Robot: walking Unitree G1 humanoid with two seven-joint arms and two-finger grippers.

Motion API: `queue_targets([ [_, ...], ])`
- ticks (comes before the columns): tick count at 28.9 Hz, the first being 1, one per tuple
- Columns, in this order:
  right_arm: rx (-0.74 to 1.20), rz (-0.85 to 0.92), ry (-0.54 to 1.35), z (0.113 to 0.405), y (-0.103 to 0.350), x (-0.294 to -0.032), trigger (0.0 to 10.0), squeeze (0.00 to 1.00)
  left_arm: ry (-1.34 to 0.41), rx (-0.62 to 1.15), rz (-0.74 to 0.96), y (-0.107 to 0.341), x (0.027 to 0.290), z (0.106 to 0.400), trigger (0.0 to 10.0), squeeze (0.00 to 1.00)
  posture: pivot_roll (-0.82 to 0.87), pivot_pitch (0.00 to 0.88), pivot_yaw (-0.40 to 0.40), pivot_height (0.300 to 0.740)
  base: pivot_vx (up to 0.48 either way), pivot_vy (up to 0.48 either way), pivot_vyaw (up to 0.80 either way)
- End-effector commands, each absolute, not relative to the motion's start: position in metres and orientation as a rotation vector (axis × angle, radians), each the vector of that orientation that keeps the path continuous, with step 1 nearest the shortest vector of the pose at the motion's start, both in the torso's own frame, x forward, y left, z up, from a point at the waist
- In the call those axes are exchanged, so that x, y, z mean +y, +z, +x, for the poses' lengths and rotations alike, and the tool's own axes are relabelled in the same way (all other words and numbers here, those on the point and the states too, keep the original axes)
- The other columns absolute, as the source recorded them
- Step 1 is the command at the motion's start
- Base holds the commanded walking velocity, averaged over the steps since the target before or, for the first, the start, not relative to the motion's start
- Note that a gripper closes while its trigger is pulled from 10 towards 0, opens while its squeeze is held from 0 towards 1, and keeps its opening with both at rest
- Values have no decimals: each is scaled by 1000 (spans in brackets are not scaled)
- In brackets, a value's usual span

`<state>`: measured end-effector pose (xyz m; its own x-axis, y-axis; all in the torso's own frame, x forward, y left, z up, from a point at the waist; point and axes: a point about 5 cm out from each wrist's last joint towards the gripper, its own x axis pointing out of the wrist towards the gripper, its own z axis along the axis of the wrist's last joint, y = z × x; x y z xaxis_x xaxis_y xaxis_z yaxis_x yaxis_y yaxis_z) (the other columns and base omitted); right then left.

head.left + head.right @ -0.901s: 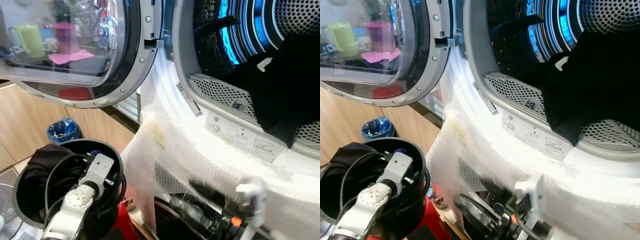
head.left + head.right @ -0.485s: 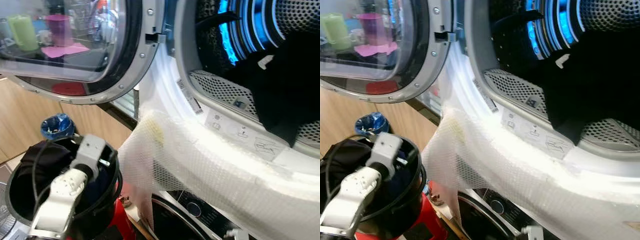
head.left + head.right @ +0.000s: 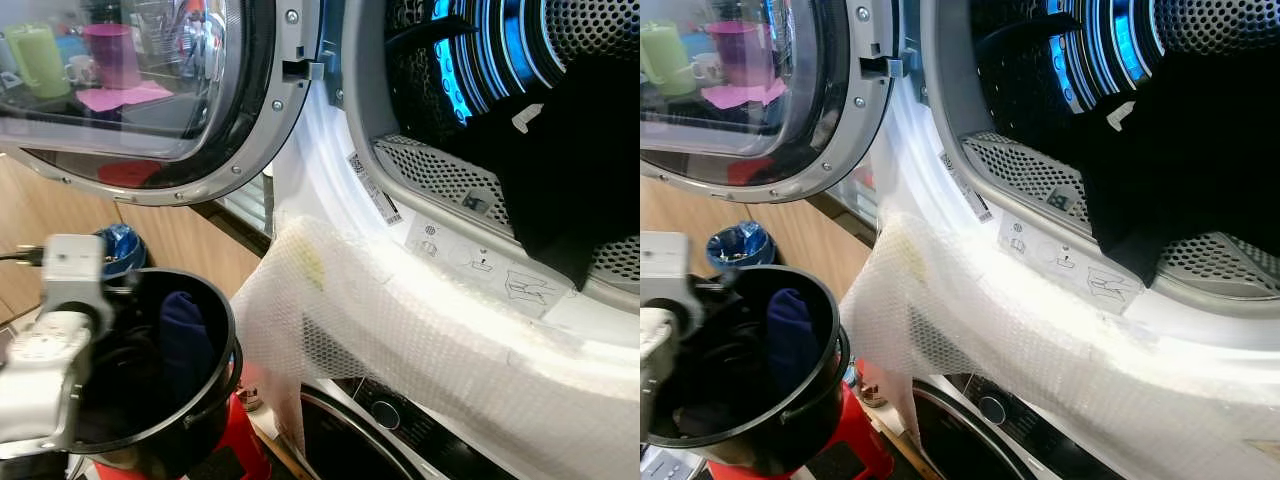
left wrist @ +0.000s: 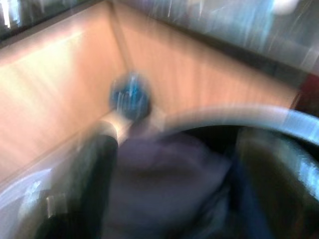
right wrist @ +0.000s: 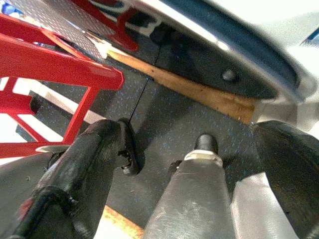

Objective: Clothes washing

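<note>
One black garment (image 3: 570, 180) droops over drum lip; right gripper (image 5: 199, 189) jaws spread, left jaws' state unclear.

Laundry corner of a home, open front-loading machine (image 3: 470, 190), round glass door (image 3: 150, 90), wood-panelled cabinets (image 3: 40, 250), black laundry bucket (image 3: 215, 330)

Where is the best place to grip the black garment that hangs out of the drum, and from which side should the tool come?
Probably the lowest hanging corner of the black garment, where it drapes over the perforated rim of the drum. That corner hangs free and points down toward the door opening, so a tool coming straight in from the front could pinch it without reaching deep inside.
</note>
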<state>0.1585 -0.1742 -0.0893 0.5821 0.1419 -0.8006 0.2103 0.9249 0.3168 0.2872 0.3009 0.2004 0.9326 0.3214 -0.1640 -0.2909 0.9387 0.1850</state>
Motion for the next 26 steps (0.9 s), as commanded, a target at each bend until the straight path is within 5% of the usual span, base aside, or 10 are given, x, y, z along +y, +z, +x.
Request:
queue_targets([
  [1, 967, 390, -80, 155, -92, -177, 10000, 1000, 302, 246, 145, 192, 305, 284, 10000, 1000, 409, 130, -64, 740, 0, 0, 0],
  [2, 971, 382, -106, 156, -93, -178, 10000, 1000, 303, 269, 176, 190, 309, 282, 10000, 1000, 413, 128, -60, 740, 0, 0, 0],
  [3, 977, 343, -183, 157, -94, -181, 10000, 0, 297, 314, 213, 187, 317, 279, 10000, 1000, 415, 129, -61, 740, 0, 0, 0],
  [16, 876, 393, -391, 170, -88, -194, 10000, 0, 318, 332, 244, 189, 341, 283, 10000, 1000, 414, 118, -70, 740, 0, 0, 0],
  [26, 856, 380, -424, 171, -86, -204, 10000, 0, 147, 351, 196, 169, 313, 312, 10000, 1000, 357, 106, -78, 740, 0, 0, 0],
])
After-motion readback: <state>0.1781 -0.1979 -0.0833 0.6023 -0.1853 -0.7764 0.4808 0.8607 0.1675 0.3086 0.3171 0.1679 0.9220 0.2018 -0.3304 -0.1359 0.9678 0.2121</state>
